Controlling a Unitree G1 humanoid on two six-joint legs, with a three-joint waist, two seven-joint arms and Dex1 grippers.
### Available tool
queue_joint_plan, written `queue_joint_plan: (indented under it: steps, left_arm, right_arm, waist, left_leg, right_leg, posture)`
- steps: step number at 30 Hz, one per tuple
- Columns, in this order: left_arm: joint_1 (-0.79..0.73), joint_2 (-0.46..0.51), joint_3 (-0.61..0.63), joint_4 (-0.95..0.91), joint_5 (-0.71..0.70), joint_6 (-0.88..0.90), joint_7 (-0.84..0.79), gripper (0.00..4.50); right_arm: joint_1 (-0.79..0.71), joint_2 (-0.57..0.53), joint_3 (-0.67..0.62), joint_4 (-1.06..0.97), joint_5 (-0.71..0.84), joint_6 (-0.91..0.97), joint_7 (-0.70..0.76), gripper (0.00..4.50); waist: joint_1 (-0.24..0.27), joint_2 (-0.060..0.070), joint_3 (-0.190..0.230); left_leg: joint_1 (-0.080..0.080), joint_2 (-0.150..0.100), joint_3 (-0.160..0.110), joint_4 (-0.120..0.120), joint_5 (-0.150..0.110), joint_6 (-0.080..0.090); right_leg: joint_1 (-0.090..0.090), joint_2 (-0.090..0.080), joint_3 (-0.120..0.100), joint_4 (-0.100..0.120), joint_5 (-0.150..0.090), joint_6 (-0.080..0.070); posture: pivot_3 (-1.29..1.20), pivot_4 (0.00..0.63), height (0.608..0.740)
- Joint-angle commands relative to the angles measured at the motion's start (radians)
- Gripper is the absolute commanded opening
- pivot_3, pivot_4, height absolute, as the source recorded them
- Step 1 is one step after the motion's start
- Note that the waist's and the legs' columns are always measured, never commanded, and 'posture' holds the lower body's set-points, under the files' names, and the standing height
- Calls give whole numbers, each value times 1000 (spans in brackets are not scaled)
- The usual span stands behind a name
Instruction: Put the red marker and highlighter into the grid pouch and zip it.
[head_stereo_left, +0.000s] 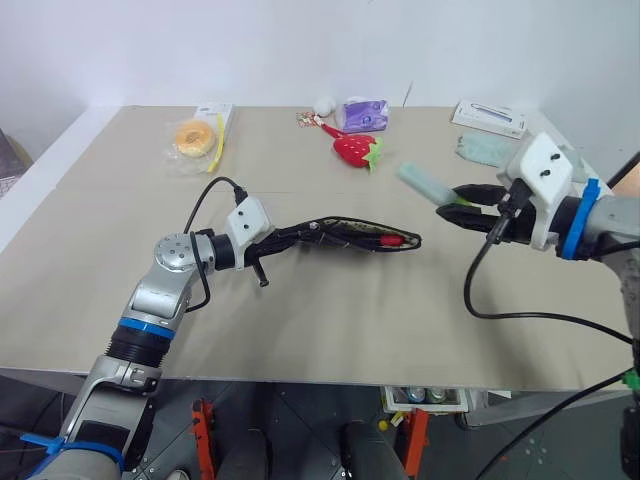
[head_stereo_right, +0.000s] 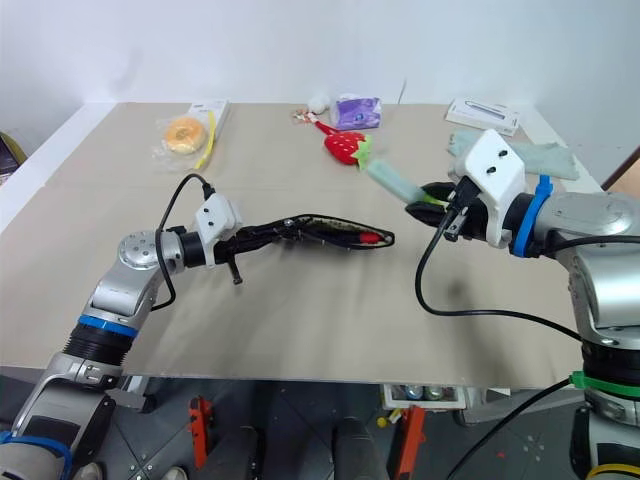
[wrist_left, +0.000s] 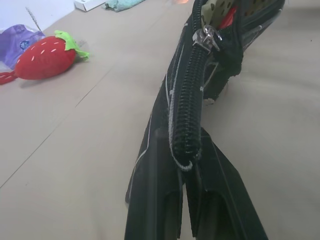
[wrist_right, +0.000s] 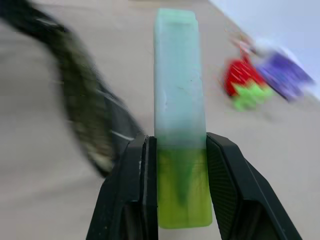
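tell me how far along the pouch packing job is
Done: the red marker looks to be already in the open grid pouch, which the left gripper pinches at its end. In hand: the right gripper grips the highlighter, raised beside the pouch. Left: drop it in and zip up.

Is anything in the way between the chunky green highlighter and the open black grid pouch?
Nothing visible. The right gripper holds the pale green highlighter in the air beside the black grid pouch, which the left gripper holds open. Between them lies just bare tan table.
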Motion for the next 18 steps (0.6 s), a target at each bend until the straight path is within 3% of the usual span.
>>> queue_joint_plan:
  steps: [1, 14, 18]
  left_arm:
    - [-31, -5, 9, -16, -3, -12, -1, 0]
    - [-4, -5, 11, -53, -9, -2, 1, 0]
    - [2, -13, 7, -67, -13, 6, 2, 0]
  right_arm:
    - [-27, -78, 129, -80, -15, 27, 54, 991]
    - [-128, -44, 355, 41, -169, 28, -2, 991]
    - [-197, 45, 450, 31, -219, 54, -27, 991]
  waist:
    - [0, 0, 0]
    - [0, 0, 0]
    - [-3, 0, 0]
  left_leg:
    - [0, 0, 0, 0, 0, 0]
    - [-1, 0, 0, 0, 0, 0]
    - [-1, 0, 0, 0, 0, 0]
  right_leg:
    - [0, 0, 0, 0, 0, 0]
    - [-1, 0, 0, 0, 0, 0]
    - [-2, 0, 0, 0, 1, -1]
  posture:
    - [0, 150, 740]
    - [0, 150, 740]
    - [0, 150, 740]
